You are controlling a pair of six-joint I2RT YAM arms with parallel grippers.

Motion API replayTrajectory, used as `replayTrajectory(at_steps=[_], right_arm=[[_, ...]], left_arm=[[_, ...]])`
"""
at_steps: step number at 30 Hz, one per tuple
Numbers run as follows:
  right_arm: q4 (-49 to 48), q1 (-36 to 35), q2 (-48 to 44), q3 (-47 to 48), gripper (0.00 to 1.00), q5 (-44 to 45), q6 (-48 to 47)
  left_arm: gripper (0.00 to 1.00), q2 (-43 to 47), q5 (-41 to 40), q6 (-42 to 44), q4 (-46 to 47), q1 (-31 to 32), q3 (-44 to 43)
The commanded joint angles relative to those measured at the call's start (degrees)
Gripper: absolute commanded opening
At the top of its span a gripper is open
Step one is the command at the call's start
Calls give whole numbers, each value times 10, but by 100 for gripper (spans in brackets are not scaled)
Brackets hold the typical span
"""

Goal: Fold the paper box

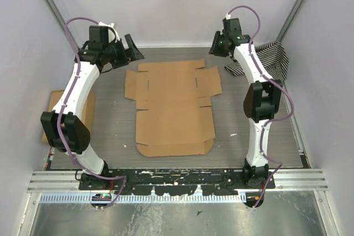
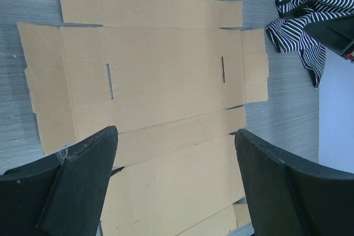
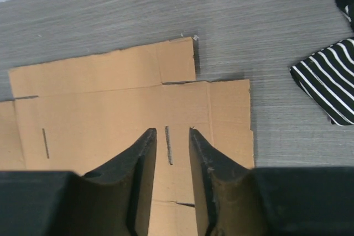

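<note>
Left gripper (image 2: 176, 136) is spread about as wide as it goes with nothing in it, hanging up by the far left corner of the paper box (image 1: 174, 109). Right gripper (image 3: 171, 134) has its jaws close together with just a narrow gap, and it's empty too, up over the far right side with one of the slits (image 3: 168, 145) right below it.

The box itself is lying dead flat in the middle of the table (image 1: 110, 131), between the two arms, with its flaps spread out at the far end. So progress-wise I'd say basically zero: no panel raised, no tab tucked, the whole fold left to do. Maybe the creases are pre-bent, but I can't tell from here.

There's a striped cloth (image 1: 265, 56) at the far right and another cardboard piece (image 1: 55, 106) off to the left, both clear of the box.
</note>
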State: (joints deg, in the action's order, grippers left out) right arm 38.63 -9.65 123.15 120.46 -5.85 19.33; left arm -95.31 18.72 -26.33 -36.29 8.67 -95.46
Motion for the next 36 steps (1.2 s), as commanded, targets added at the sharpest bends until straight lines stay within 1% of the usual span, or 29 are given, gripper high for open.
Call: replayTrajectory(at_steps=[1, 5, 7, 12, 17, 22, 31, 36], right_arm=[[-40, -1, 6, 31, 42, -7, -7], [-49, -2, 23, 40, 59, -5, -4], [-49, -2, 32, 44, 60, -4, -2], [-57, -2, 49, 41, 60, -8, -1], [-76, -1, 65, 34, 56, -1, -8], [-87, -1, 81, 37, 55, 6, -15], [-106, -1, 135, 55, 56, -48, -8], [-112, -1, 167, 76, 56, -52, -6]], left_arm=[[94, -34, 7, -33, -11, -2, -22], [95, -47, 5, -45, -17, -1, -26], [95, -48, 1, -45, -17, -2, -23], [93, -47, -5, -44, -18, -1, -10], [92, -38, -15, -44, -16, -1, 13], [91, -39, -17, -39, -23, -1, 30], [89, -50, -31, -35, -43, -1, 37], [88, -48, -36, -29, -48, -2, 42]])
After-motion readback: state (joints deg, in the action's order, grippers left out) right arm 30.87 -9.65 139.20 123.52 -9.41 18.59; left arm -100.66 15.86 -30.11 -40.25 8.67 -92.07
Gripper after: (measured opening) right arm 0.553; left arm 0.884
